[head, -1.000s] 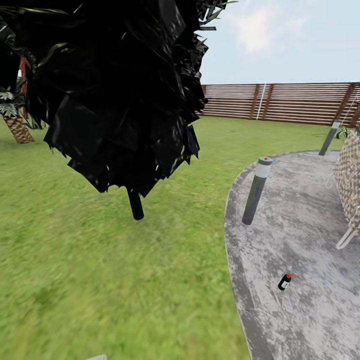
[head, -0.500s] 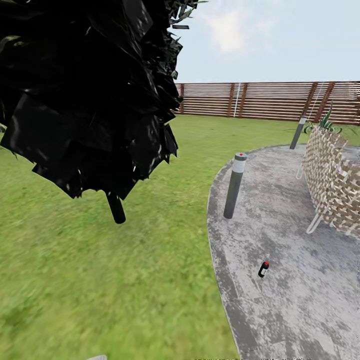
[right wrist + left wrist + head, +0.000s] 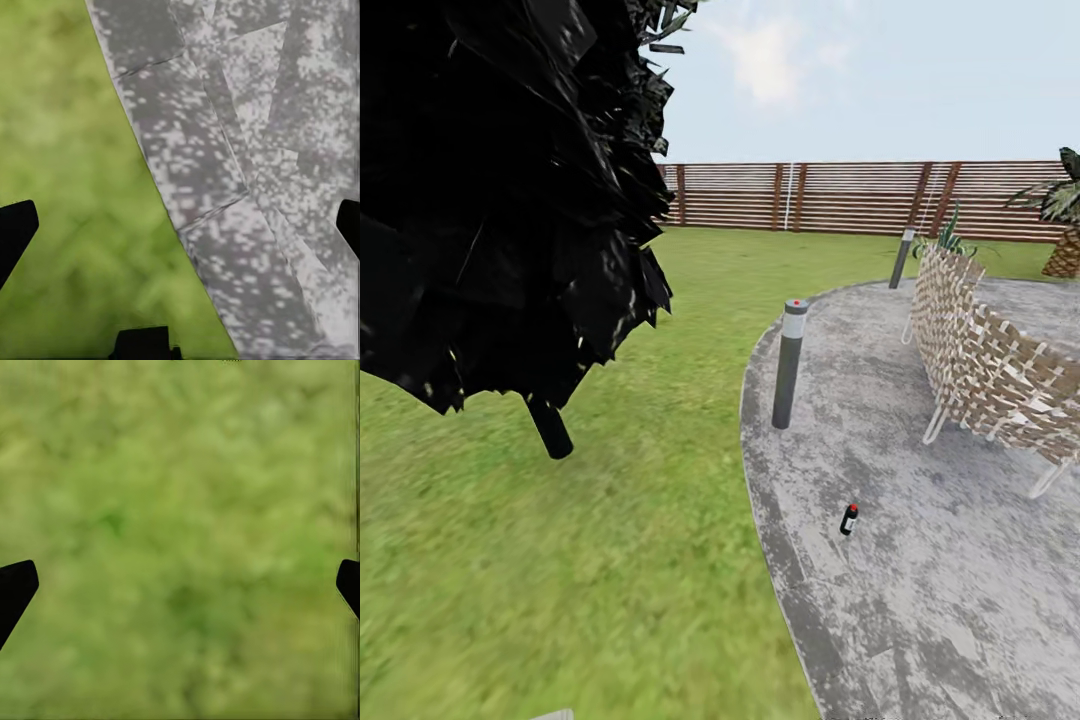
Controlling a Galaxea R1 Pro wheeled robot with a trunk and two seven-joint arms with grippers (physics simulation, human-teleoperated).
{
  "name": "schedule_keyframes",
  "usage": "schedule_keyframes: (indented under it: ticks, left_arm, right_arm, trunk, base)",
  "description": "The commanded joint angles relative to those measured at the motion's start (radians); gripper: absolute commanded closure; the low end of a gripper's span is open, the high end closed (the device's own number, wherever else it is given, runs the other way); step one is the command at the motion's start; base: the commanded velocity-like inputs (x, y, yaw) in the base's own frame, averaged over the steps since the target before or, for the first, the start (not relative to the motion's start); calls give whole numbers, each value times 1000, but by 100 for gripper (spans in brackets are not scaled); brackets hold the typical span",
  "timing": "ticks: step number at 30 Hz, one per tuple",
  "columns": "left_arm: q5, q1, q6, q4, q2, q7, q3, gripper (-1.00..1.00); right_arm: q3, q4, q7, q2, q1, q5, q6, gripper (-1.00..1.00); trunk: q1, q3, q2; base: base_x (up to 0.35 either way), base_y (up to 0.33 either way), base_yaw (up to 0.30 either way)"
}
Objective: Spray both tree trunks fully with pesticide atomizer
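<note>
The pesticide atomizer is a tiny dark bottle with a red top, standing upright on the grey paved patio near its curved edge with the lawn. My left gripper is open over plain grass, its dark fingertips far apart with nothing between them. My right gripper is open too, hanging over the border between grass and paving. Two trees and their trunks are in view.
A near-black cypress on a short dark stem looms close at the left. Two grey bollard lamps stand at the patio edge. A woven wicker seat sits at the right, a palm beyond. A slatted fence closes the lawn.
The whole head picture has slid left, so the camera has turned right. The atomizer now sits nearer the picture's middle, and more of the wicker seat and a palm show.
</note>
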Motion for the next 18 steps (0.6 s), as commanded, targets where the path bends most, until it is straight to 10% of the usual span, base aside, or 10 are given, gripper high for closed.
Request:
schedule_keyframes:
  ticks: [1, 18]
  left_arm:
    - [5, 0, -3, 1, 0, -1, 1, -100]
    - [5, 0, -3, 1, 0, -1, 1, -100]
  right_arm:
    - [-1, 1, 1, 0, -1, -1, -3, -100]
    - [-1, 1, 1, 0, -1, -1, -3, -100]
  trunk:
    - [0, -1, 0]
    - [0, -8, 0]
  base:
    - [0, 0, -265]
    - [0, 0, -265]
